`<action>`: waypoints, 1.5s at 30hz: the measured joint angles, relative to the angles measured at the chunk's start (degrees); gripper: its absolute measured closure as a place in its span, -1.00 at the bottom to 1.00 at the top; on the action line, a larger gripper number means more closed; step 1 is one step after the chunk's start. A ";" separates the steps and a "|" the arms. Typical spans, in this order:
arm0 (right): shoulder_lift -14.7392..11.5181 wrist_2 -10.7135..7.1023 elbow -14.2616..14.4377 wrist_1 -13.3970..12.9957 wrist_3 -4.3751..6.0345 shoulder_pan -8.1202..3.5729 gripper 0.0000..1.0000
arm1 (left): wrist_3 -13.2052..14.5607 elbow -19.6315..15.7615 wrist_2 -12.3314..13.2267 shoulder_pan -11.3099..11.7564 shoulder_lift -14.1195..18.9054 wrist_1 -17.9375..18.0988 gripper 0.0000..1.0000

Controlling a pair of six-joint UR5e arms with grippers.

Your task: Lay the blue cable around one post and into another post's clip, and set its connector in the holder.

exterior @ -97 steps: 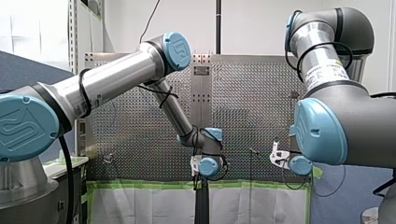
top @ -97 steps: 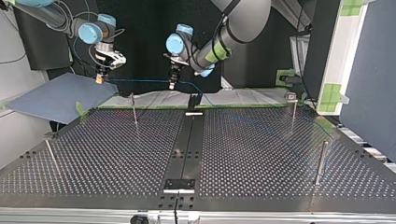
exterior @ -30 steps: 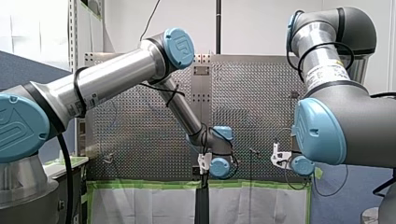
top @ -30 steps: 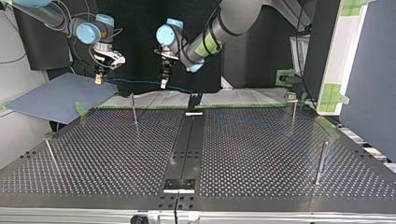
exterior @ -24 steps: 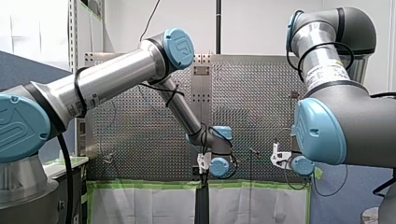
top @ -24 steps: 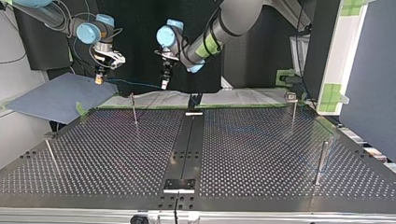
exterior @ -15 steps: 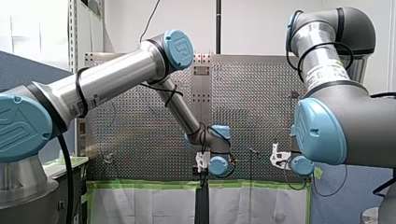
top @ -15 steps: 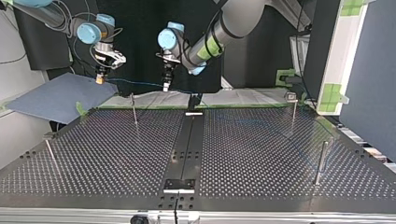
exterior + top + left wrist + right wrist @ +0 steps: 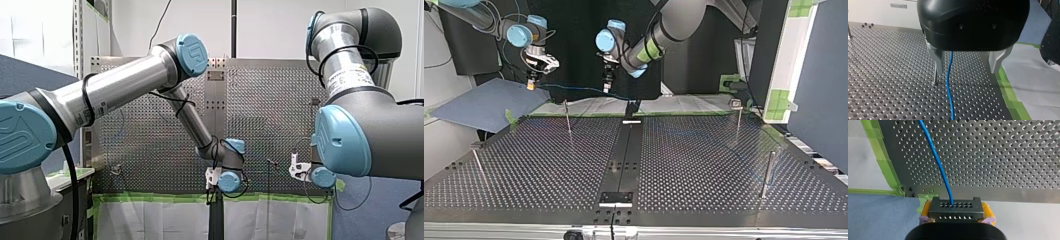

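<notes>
One cable point(image 9: 949, 85), one connector point(image 9: 956, 208), four posts point(image 9: 567, 117). Right gripper point(image 9: 956, 212) clamps the connector. Left gripper point(image 9: 967, 71) points down, jaws wide; cable passes between its fingers point(image 9: 938, 58), above the table point(image 9: 885, 75) edge.

Left tool point(image 9: 966, 72) splayed, right tool point(image 9: 956, 211) clamped

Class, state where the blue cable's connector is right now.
The connector is clamped between my right tool's yellow pads, off the perforated table's green-taped edge, beside the blue sheet at the top view's left.
</notes>
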 joint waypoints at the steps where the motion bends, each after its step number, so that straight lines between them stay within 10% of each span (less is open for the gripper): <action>1: 0.00 0.00 0.00 0.04 -0.01 0.01 1.00 | 0.04 0.02 0.13 0.07 -0.01 0.26 -0.79; 45: -0.18 -0.06 0.00 1.04 -0.72 1.48 1.00 | 0.54 3.48 0.42 3.30 0.05 -0.23 -0.74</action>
